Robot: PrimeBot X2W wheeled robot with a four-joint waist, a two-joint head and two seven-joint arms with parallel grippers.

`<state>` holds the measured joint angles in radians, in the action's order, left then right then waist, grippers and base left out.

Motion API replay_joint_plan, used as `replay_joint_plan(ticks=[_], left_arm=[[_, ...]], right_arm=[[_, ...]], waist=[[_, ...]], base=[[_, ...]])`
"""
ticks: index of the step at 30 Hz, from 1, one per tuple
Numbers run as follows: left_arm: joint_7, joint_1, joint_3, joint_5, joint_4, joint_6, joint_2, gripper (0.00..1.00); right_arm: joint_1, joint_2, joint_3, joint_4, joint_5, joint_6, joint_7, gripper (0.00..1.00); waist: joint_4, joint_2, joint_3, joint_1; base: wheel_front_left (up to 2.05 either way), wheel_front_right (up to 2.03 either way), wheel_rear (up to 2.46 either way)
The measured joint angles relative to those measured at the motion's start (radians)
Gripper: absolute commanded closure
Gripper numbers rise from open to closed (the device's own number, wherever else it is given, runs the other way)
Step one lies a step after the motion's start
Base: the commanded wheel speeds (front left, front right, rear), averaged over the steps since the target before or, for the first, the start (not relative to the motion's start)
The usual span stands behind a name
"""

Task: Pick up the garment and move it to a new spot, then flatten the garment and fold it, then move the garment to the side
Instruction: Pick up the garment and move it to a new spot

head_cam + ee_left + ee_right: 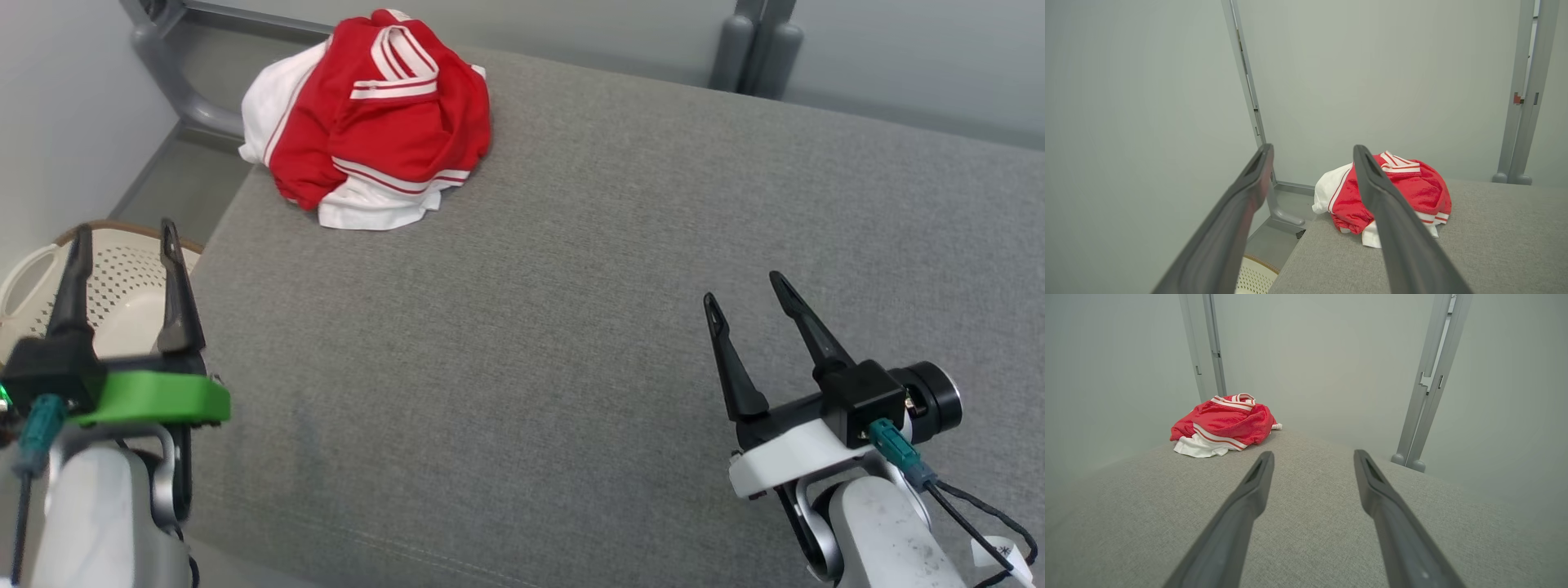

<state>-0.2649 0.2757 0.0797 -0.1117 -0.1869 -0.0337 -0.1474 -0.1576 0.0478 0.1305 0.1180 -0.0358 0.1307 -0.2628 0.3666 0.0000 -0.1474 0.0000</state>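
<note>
Because the garment (384, 122) lies untouched in a crumpled red-and-white heap, the task appears to be at its very first step, the pick-up. In the head view the heap sits at about eleven o'clock, near the far left corner of the grey fabric surface (571, 286). The left gripper (125, 230) hovers at about eight o'clock, just off the surface's left edge and above a pale perforated basket (33, 265). Its two dark fingers are spread wide and hold nothing. The right gripper (743, 287) hovers at about four o'clock over bare fabric, its fingers likewise spread and empty. Both are well apart from the garment. The next move probably calls for the left arm, the nearer one, to reach forward and to the right, toward about one to two o'clock, come down on the heap and pinch a firm fold of cloth, since a loose pile may slip or lift only partly.
</note>
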Motion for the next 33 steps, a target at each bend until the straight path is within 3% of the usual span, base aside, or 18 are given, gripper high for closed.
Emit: replay_joint_plan(ticks=[7,16,23,33], left_arm=[[0.065,0.298,-0.027,-0.024,-0.197,-0.063,-0.087,0.00],[0.160,0.534,-0.050,-0.090,-0.482,-0.090,-0.175,0.00],[0.173,0.628,-0.060,-0.132,-0.639,-0.093,-0.208,0.00],[0.151,0.719,-0.092,-0.159,-0.766,-0.094,-0.212,0.00]], right_arm=[[-0.049,0.000,-0.003,-0.026,-0.034,0.000,0.000,0.00],[-0.090,0.001,0.003,-0.068,-0.048,0.000,0.000,0.00],[-0.100,0.002,-0.031,-0.113,-0.062,0.000,0.000,0.00],[-0.100,0.001,-0.053,-0.155,-0.078,0.000,0.000,0.00]], waist=[[-0.078,0.0000,-0.098,0.0000],[-0.169,0.0000,-0.231,0.0000],[-0.222,0.0000,-0.328,0.0001],[-0.260,0.0000,-0.440,0.0001]], base=[[0.00,0.00,0.00],[0.00,0.00,0.00],[0.00,0.00,0.00],[0.00,0.00,0.00]])
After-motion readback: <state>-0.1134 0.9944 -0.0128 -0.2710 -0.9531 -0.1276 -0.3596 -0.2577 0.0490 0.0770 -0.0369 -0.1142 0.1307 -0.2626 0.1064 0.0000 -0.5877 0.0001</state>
